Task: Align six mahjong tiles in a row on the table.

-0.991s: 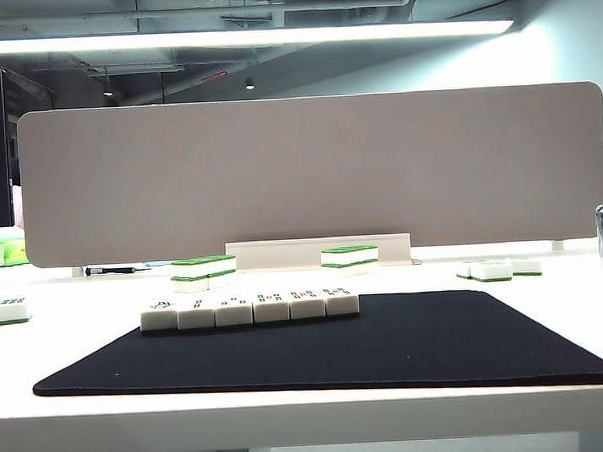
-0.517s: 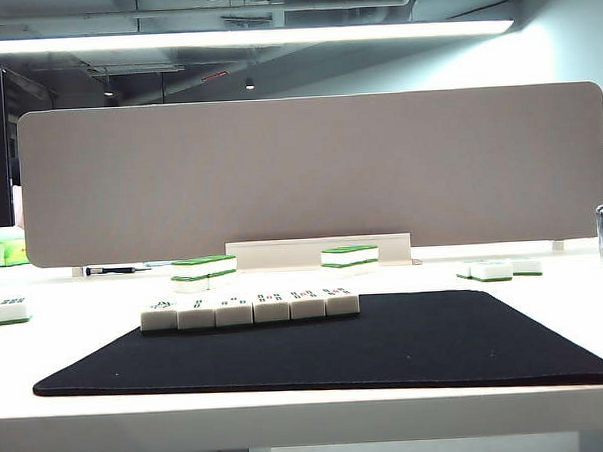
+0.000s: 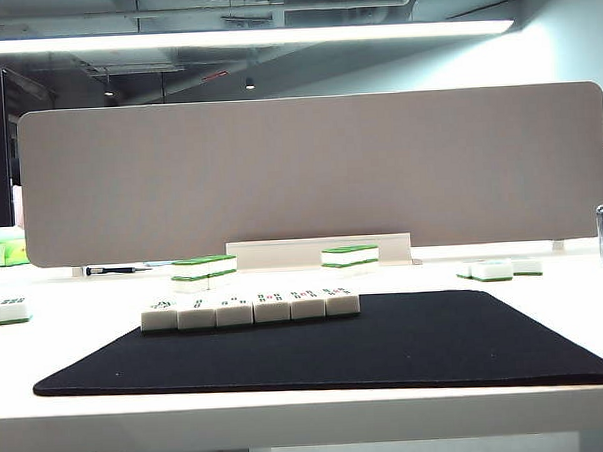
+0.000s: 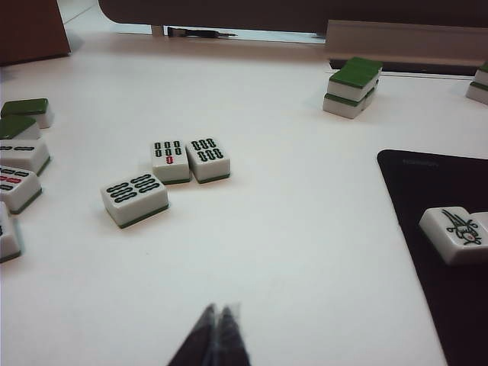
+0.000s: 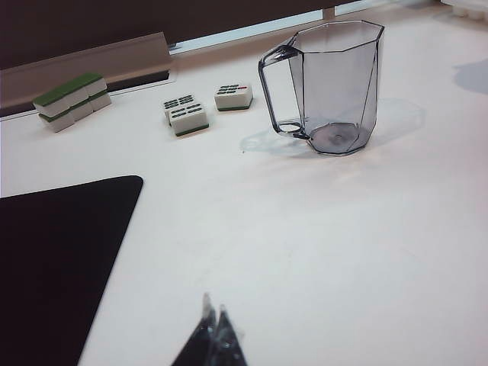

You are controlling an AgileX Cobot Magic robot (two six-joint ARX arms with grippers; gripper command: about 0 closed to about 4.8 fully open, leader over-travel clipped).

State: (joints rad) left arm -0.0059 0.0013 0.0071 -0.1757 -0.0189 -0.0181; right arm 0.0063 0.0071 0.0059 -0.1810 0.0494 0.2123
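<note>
Tiles [image 3: 250, 308] rowed on mat [image 3: 387, 347] | left gripper [image 4: 216, 315], right gripper [image 5: 213, 313] seemingly pinched shut, empty

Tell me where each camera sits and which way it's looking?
Exterior view: low at the table's front edge, facing the partition and six-tile row; no robot shows.
Left wrist view: above the shut left pincer, facing loose tiles.
Right wrist view: above the shut right pincer, facing the clear cup.
All share the black mat.

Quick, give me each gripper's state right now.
Left gripper: closed, holding nothing, over bare white table.
Right gripper: closed, holding nothing, over bare table near the clear jug.
</note>
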